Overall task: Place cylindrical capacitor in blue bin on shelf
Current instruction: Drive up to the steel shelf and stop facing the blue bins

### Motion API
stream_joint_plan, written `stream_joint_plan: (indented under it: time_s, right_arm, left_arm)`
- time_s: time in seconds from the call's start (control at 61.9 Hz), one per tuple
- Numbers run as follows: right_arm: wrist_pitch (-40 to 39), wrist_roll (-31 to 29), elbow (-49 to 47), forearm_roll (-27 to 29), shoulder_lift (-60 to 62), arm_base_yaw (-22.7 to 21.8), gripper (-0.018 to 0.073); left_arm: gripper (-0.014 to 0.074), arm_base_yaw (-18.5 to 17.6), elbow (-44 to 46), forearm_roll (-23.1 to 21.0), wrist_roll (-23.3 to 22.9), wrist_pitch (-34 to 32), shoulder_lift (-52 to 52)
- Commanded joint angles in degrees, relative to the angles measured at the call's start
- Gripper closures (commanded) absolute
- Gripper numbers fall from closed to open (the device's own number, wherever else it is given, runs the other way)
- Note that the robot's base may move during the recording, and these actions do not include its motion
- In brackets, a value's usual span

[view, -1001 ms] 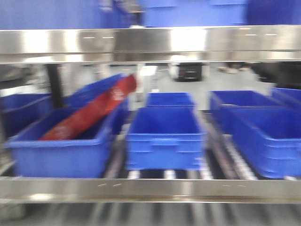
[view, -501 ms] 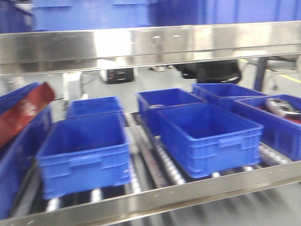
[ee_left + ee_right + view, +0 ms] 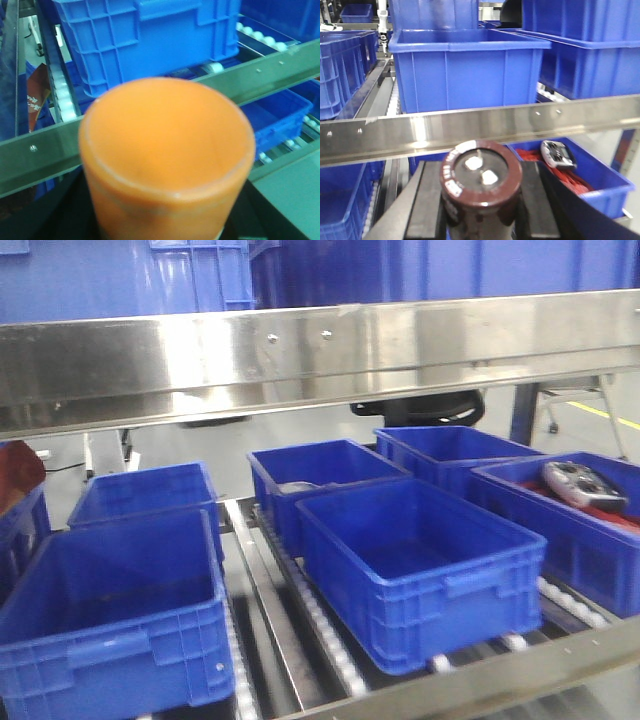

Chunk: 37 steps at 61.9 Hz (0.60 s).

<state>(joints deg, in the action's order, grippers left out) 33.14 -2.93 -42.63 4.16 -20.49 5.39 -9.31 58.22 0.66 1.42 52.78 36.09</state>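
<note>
My right gripper [image 3: 482, 212] is shut on a dark brown cylindrical capacitor [image 3: 481, 172] with two silver terminals on its end, held between the flat black pads [image 3: 437, 200]. It sits in front of and below the steel shelf rail [image 3: 470, 127], with a blue bin [image 3: 470, 75] behind the rail. My left gripper [image 3: 165, 222] is shut on a plain orange cylinder [image 3: 167, 155] that fills the left wrist view and hides the fingers. Beyond it are the shelf rail [image 3: 40, 145] and a blue bin [image 3: 145, 40]. The front view shows the shelf [image 3: 320, 350] but no gripper.
Several empty blue bins stand on roller tracks, one at the middle [image 3: 450, 610] and one at the left [image 3: 110, 660]. A red flat item [image 3: 18, 475] peeks in at the left edge. A grey device [image 3: 580, 483] lies in the right bin, also in the right wrist view [image 3: 557, 152].
The front view has swung right along the shelf. The bins and the red flat item have slid left in the picture, and the right bin with the grey device has come into view.
</note>
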Motion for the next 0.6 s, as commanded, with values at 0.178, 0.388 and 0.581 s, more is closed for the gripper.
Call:
stream_joint_plan:
  time_s: [0.178, 0.388, 0.581]
  right_arm:
    - [-1.8, -0.1, 0.0, -0.6, 0.2, -0.1, 0.0721]
    - [-1.8, -0.1, 0.0, -0.6, 0.2, -0.1, 0.0721]
    - [-1.8, -0.1, 0.0, -0.6, 0.2, -0.1, 0.0721]
  left_arm:
    - [0.0707, -0.4, 0.4, 0.0, 0.0, -1.5, -0.3]
    - [0.0707, -0.4, 0.4, 0.0, 0.0, -1.5, -0.3]
    - [0.0707, -0.4, 0.4, 0.0, 0.0, -1.5, -0.3]
